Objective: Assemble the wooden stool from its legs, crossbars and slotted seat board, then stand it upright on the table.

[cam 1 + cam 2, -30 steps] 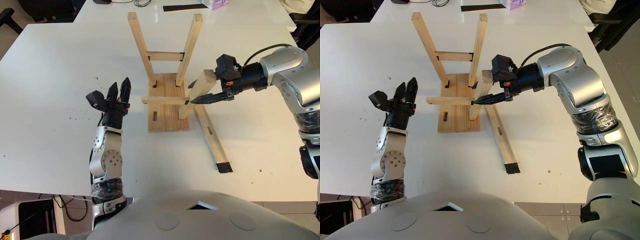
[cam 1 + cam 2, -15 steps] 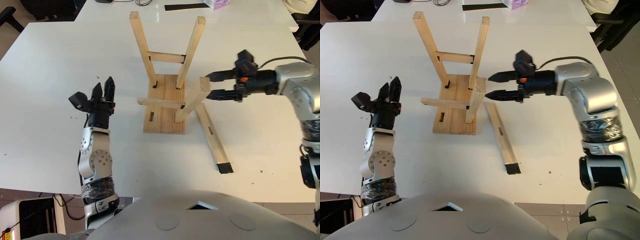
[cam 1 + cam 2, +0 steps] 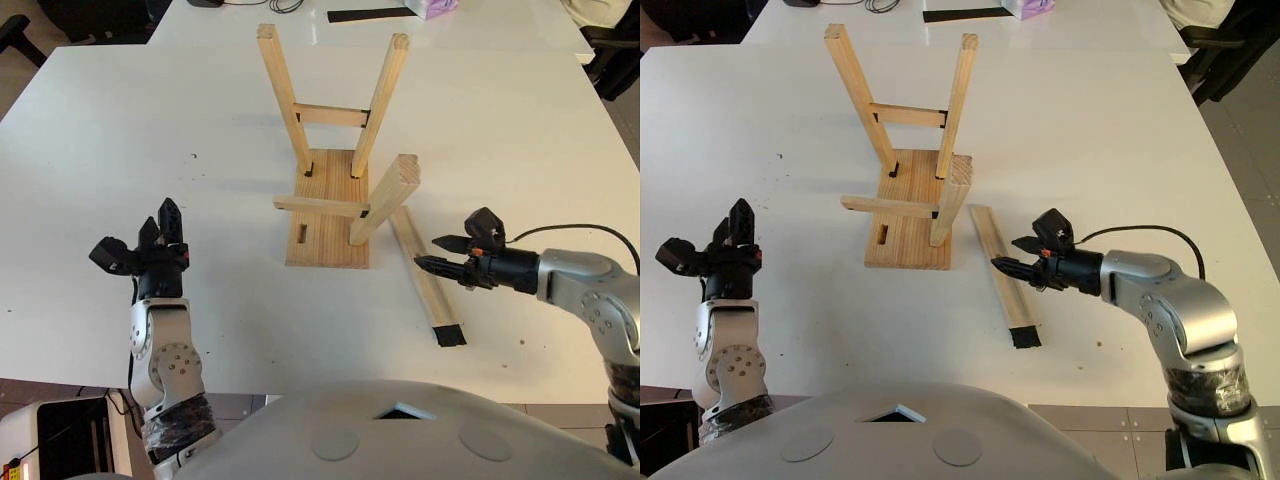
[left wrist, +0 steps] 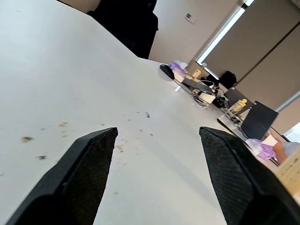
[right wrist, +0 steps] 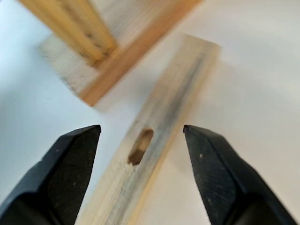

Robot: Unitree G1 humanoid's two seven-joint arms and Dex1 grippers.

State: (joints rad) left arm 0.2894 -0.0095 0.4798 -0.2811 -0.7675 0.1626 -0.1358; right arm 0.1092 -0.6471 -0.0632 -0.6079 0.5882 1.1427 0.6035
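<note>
Right gripper (image 3: 425, 251): fingers spread wide, holding nothing, low over the loose leg (image 3: 436, 305) (its slot (image 5: 139, 146) lies between the fingertips).
Loose leg: flat on the table (image 3: 120, 120), just right of the seat board (image 3: 330, 240).
Seat board: flat, three legs (image 3: 282, 90) standing up from it, two crossbars (image 3: 330, 113) fitted.
Left gripper (image 3: 138, 235): fingers parted, empty, over bare table, well apart from the seat board.

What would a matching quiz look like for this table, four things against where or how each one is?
Things:
1. loose leg
2. seat board
3. left pincer
4. right pincer

States:
A. open over the bare table, away from the wood
B. flat, with three legs stuck in it
C. open, close to the piece lying flat
D. lying flat beside the board

Pairs: 1-D, 2-B, 3-A, 4-C.
</note>
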